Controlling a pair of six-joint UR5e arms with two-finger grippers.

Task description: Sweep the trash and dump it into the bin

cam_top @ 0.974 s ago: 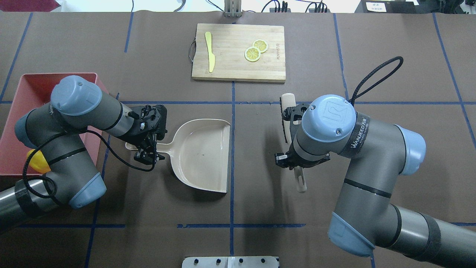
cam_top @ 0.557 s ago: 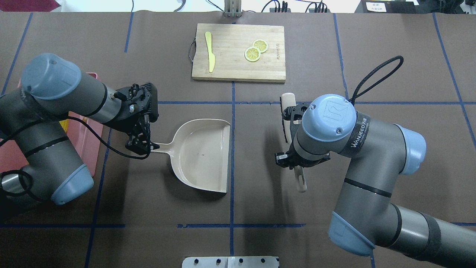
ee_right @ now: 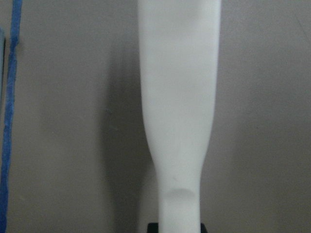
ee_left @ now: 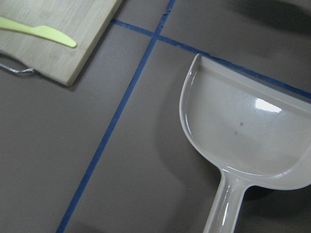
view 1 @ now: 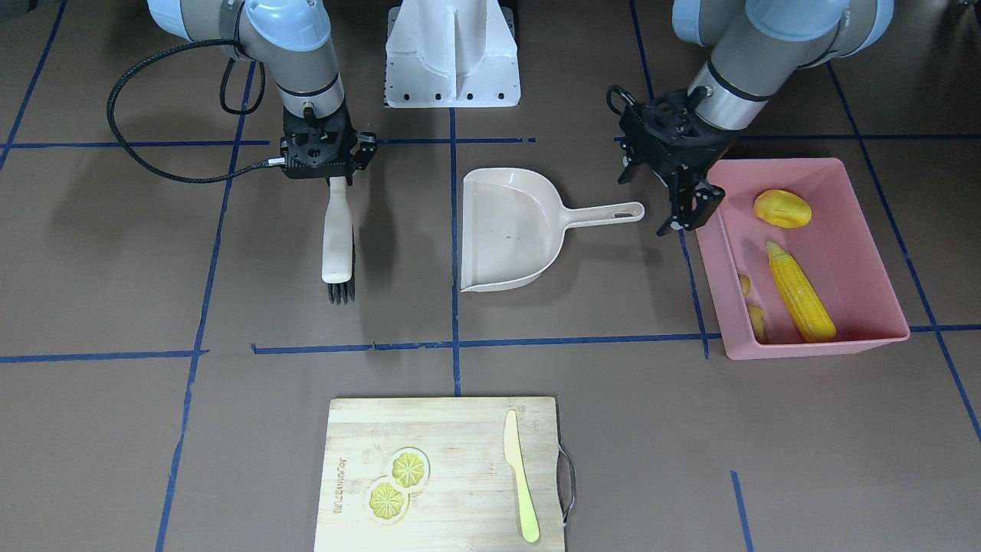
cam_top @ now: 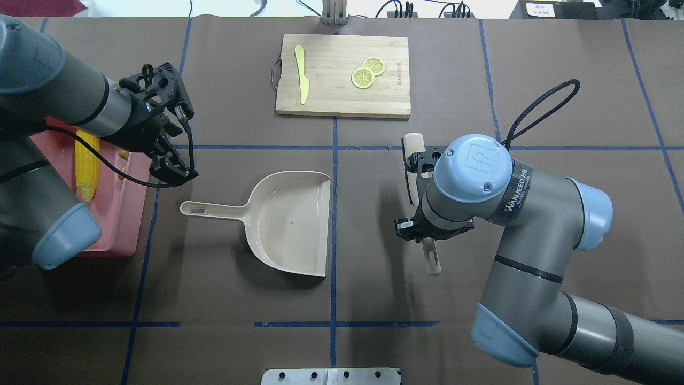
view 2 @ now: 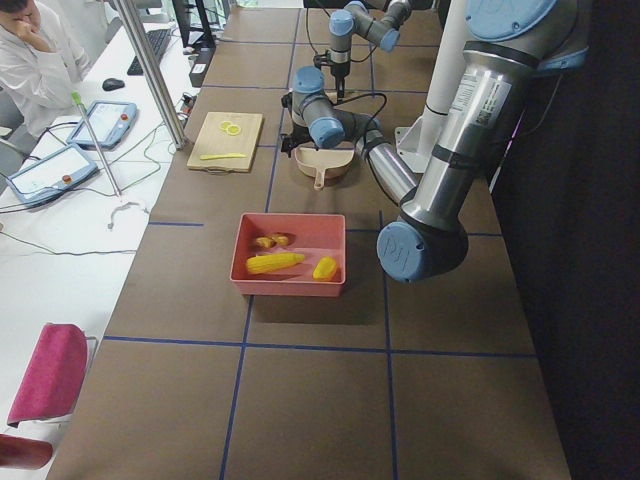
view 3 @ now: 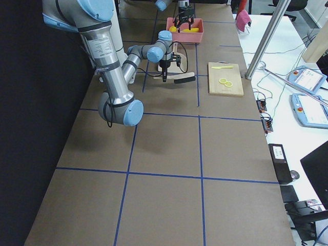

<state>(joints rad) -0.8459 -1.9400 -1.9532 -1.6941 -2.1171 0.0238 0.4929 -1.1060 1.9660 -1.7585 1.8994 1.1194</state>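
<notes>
The pink bin sits toward the table's left edge, long side running along that edge. All three pieces of trash lie inside it. The corn cob stretches along the bin's floor. The rounded yellow lump lies at the end nearer the robot. The ginger root is tucked against the wall on the dustpan's side, partly hidden by that wall.

The left gripper hangs in the air over the gap between the bin and the dustpan. Its jaws stand apart and hold nothing.

The beige dustpan lies flat near the middle of the table with nothing in it. Its handle points at the bin, clear of the left gripper's fingertips.

The right gripper is clamped on the handle end of a white hand brush. The brush points away from the robot, with its dark bristles at the far tip. It is well apart from the dustpan, on the table's right half.

A wooden cutting board lies at the table's far edge from the robot. It carries two lemon slices and a pale yellow-green knife.
</notes>
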